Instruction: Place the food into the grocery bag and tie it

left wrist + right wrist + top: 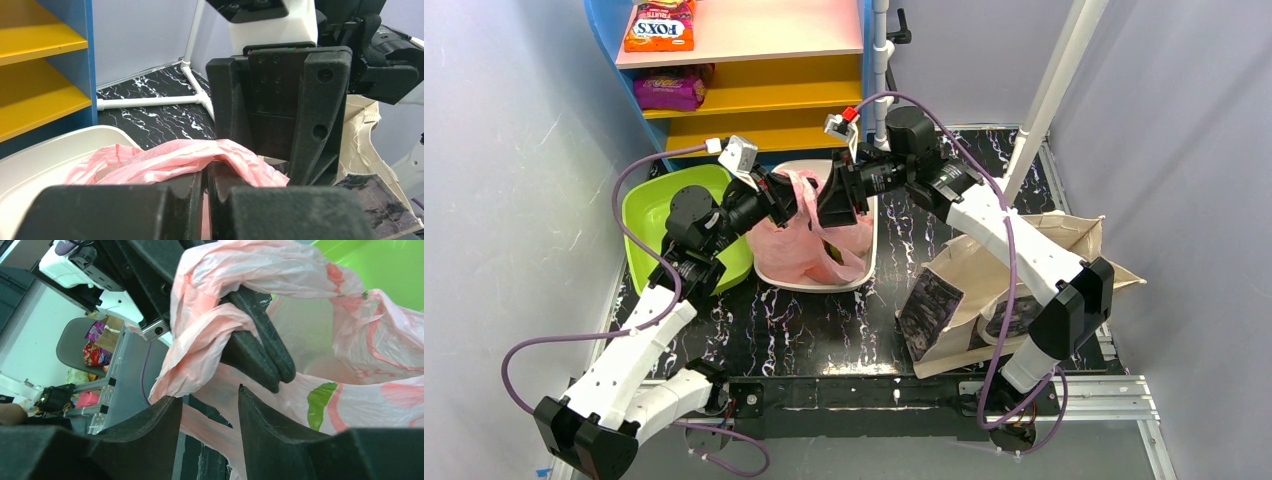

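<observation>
The pink grocery bag (799,255) sits in a white tray (870,250) at the middle back of the table. My left gripper (792,197) is shut on a twisted handle of the grocery bag (165,157), which drapes over its closed tips (206,170). My right gripper (836,215) faces it from the right, close up. In the right wrist view my right gripper (207,400) is open, and a strand of the bag's handle (210,427) runs across the gap without being pinched. The left fingers (265,355) clamp the bunched plastic just above. The food is partly visible.
A lime green tub (654,215) stands left of the tray. A beige canvas tote (984,290) lies at the right, under the right arm. A blue and yellow shelf (754,100) with snack packets stands behind, with a white pole (1054,90) at the back right.
</observation>
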### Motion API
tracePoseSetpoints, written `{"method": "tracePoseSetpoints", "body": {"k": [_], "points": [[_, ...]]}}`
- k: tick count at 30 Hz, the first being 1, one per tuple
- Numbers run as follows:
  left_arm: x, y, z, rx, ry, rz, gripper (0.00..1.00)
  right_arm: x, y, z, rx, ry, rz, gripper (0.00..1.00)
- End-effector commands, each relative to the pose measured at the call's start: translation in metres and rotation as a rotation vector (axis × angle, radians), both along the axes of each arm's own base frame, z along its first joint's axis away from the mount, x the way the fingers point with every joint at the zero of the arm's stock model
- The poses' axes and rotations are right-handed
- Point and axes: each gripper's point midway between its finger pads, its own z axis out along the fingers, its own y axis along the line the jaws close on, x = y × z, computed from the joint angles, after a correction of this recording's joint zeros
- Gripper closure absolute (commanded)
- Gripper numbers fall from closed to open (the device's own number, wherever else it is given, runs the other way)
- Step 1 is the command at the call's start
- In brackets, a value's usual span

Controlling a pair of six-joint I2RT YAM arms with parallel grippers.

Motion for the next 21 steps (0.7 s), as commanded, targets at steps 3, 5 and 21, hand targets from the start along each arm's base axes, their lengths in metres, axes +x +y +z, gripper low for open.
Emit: {"method": "tracePoseSetpoints", "body": {"k": [3,5,21], "points": [[-0.007,0.009,0.027,-0.047,-0.048,0.032,1.00,0.004,0.018,0.027,0.082,-0.086,-0.050,0.44],[-0.006,0.010,0.027,-0.049,-0.046,0.038,1.00,0.003,0.024,0.028,0.090,-0.100,-0.064,0.43],[0.001,0.029,0.024,-0.045,-0.015,0.160,1.00,0.014,0.058,0.028,0.155,-0.135,-0.280,0.37]]}}
